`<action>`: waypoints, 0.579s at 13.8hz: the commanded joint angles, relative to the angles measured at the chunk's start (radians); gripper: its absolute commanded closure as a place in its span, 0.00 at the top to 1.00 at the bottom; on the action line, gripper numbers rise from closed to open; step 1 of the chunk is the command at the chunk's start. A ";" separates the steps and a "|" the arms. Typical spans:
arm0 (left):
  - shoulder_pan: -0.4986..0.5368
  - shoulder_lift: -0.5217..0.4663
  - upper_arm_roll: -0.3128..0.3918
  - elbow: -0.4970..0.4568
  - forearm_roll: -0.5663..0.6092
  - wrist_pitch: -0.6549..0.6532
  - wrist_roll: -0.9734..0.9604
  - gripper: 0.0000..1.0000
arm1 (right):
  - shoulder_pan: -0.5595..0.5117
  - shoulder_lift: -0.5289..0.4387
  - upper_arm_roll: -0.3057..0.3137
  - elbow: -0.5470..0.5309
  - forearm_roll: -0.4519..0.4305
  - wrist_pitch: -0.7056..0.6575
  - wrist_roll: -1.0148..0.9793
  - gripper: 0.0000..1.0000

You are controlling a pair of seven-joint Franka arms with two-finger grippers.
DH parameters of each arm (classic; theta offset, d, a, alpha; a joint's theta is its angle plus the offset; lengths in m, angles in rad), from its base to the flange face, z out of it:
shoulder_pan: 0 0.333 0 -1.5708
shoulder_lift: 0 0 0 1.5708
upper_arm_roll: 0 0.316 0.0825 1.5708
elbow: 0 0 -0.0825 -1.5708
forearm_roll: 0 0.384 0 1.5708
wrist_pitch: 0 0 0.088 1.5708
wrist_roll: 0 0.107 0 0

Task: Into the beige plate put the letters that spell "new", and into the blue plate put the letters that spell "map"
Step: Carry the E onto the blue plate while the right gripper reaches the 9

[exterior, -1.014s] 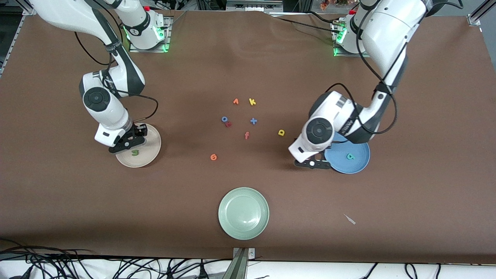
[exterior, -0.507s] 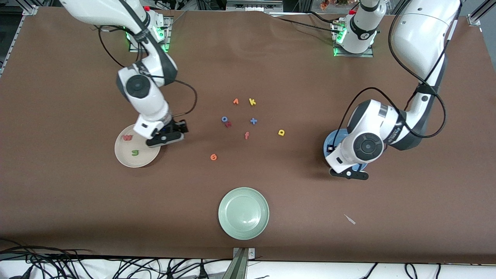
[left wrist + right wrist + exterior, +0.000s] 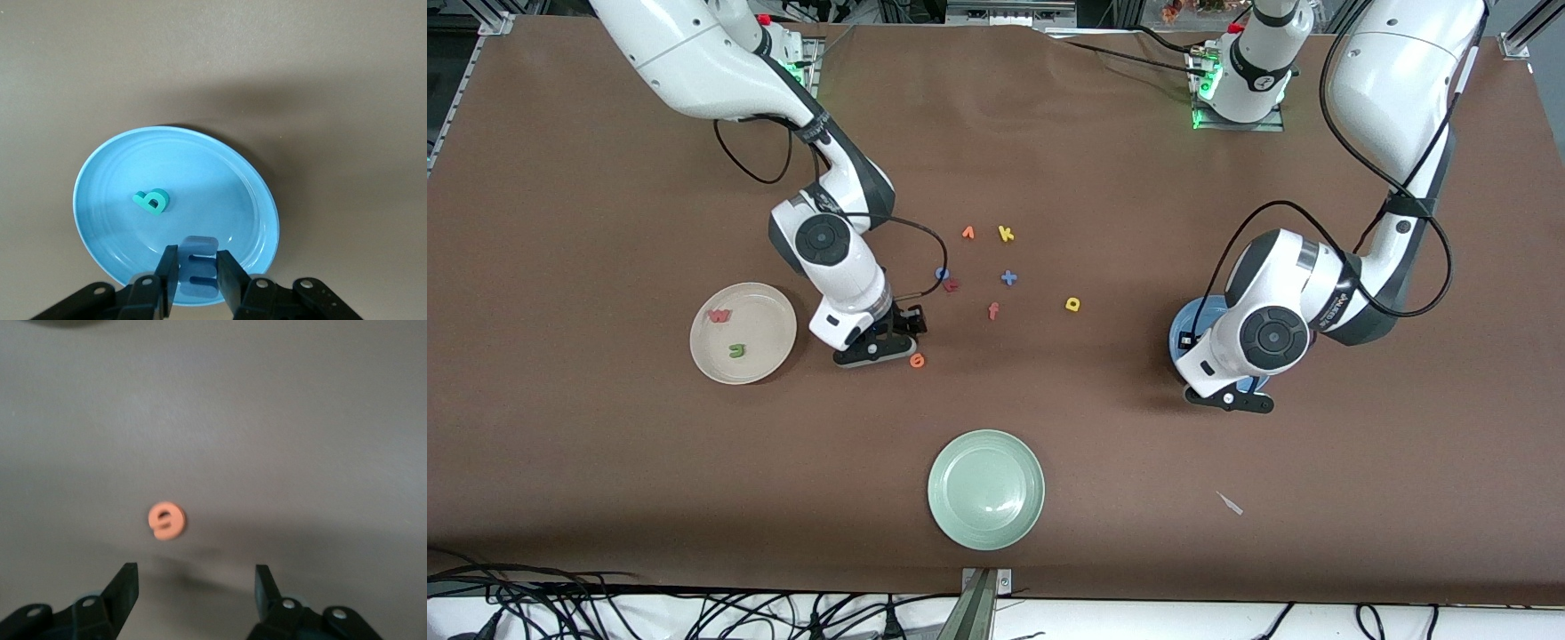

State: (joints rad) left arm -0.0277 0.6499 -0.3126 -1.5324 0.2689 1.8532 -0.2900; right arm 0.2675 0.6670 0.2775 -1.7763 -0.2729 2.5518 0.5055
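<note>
The beige plate [image 3: 765,324] holds the red-pink w [image 3: 719,315] and the green n [image 3: 736,350]. My right gripper [image 3: 876,352] [image 3: 197,577] hangs open low over the table, right beside the orange e [image 3: 917,360] [image 3: 165,521], with nothing between its fingers. My left gripper [image 3: 1227,398] [image 3: 198,257] is shut on the blue m [image 3: 199,268] over the rim of the blue plate [image 3: 1184,329] [image 3: 200,167]. The teal p [image 3: 152,201] lies in that plate. The yellow a [image 3: 1073,304] lies on the table between the loose letters and the blue plate.
Loose letters lie mid-table: an orange v-shape [image 3: 968,233], a yellow k [image 3: 1006,234], a blue o [image 3: 942,274] touching a red letter [image 3: 951,285], a blue plus [image 3: 1008,278] and an orange-red f [image 3: 993,310]. A pale green plate [image 3: 986,489] sits nearest the front camera.
My right gripper left the w in the beige plate, opened and swung across to the orange e. My left gripper carried the m over the blue plate's rim, then held still.
</note>
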 commanded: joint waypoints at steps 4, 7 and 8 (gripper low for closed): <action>0.003 -0.003 -0.003 -0.002 0.029 -0.009 0.006 0.11 | 0.153 0.100 -0.125 0.117 0.011 -0.004 0.050 0.73; 0.002 0.019 -0.003 -0.018 0.023 0.014 -0.008 0.18 | 0.162 0.109 -0.133 0.123 0.009 0.002 0.067 0.58; 0.006 0.017 -0.003 -0.035 0.023 0.011 -0.003 0.25 | 0.162 0.109 -0.135 0.123 0.009 0.002 0.065 0.50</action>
State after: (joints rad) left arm -0.0269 0.6621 -0.3124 -1.5467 0.2689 1.8566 -0.2910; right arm 0.4182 0.7575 0.1553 -1.6837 -0.2729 2.5520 0.5584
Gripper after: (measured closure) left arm 0.696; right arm 0.344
